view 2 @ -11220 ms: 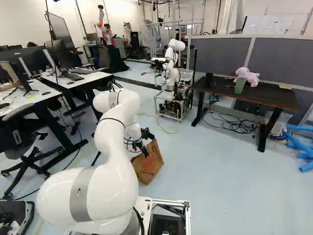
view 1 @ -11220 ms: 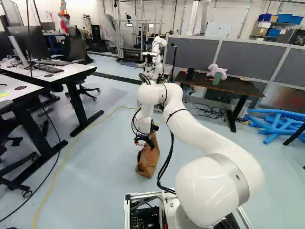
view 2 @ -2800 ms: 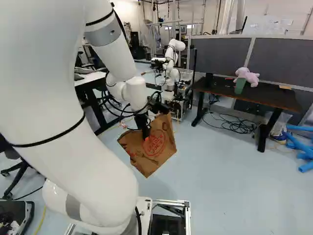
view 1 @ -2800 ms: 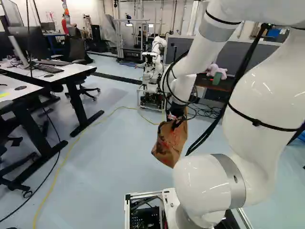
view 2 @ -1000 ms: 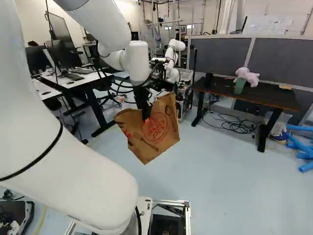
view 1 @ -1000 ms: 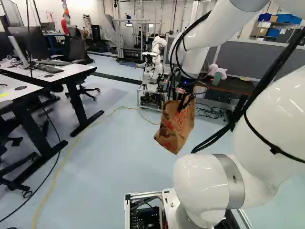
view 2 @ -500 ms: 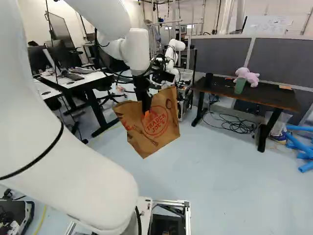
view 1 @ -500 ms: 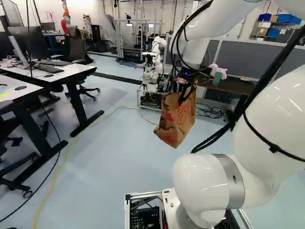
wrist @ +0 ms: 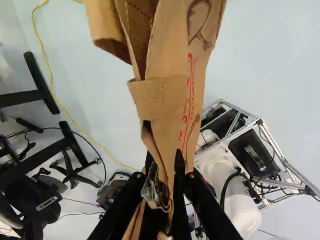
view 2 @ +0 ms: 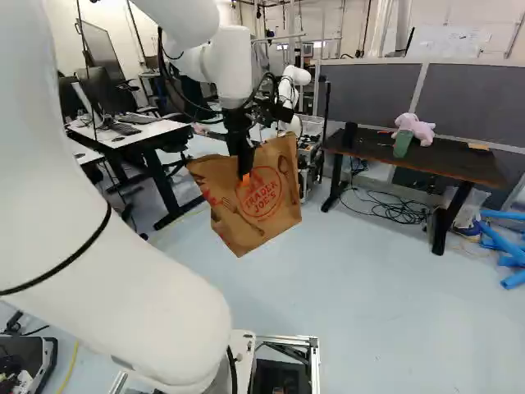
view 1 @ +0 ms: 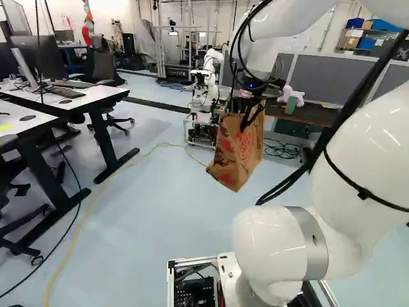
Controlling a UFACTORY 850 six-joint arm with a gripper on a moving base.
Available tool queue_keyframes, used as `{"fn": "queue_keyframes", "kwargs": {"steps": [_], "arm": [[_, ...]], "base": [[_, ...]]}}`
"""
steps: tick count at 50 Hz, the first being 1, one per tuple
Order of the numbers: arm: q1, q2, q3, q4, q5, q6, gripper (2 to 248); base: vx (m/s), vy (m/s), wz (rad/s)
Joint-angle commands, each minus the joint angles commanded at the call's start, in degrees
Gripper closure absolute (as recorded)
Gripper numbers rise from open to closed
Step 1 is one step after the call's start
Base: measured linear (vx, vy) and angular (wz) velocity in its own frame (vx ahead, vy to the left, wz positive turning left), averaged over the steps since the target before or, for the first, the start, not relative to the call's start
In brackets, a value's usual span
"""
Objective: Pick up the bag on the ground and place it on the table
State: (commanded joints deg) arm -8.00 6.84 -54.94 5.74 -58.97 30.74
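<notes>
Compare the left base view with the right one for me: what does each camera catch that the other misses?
Only the left base view shows the blue bins on shelves at its far upper right.

Only the right base view shows the blue tubes on the floor at its right edge, and the black cylinder on the dark table.

Both show the paper bag hanging from the gripper, the dark table with the pink plush toy and green cup, and another robot behind.
</notes>
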Motion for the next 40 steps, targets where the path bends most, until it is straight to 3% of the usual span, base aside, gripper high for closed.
{"fn": "queue_keyframes", "kwargs": {"steps": [40], "arm": [[0.24,-0.68,-8.31,0.00,-8.73,0.00,227]], "base": [[0.000,0.000,0.000]]}}
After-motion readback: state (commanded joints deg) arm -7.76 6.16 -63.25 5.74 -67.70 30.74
